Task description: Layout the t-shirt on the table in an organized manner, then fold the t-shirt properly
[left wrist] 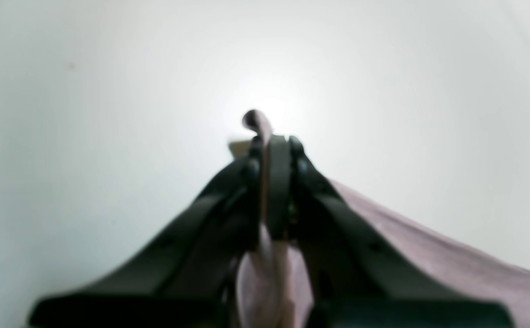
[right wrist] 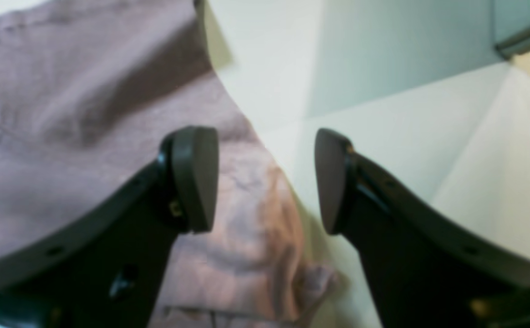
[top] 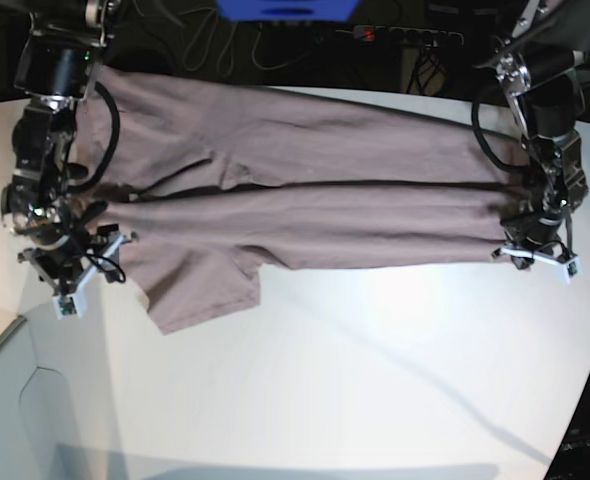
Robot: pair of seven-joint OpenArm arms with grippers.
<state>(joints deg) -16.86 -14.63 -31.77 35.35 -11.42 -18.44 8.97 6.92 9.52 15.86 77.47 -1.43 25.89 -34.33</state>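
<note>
T-shirt (top: 305,190) spread wide across the far part of the white tabletop (top: 375,370), folded lengthwise into long horizontal bands, one short sleeve (top: 200,290) jutting toward the near edge. Far hem partly lost against dark clutter and cables (top: 275,40) behind the tabletop.

Left pincer (left wrist: 272,146) closed on a thin fold of the t-shirt; cloth tip curling out above the jaws, more fabric bunched below, all blurred at close range. In the base view, fingertips hidden behind the wrist at the t-shirt's right end.

Right pincer (right wrist: 265,180) open, jaws set wide apart over the t-shirt's rumpled edge (right wrist: 256,246), nothing between the pads; contact with the cloth not discernible. Pincer bases cut off by the lower frame.
</note>
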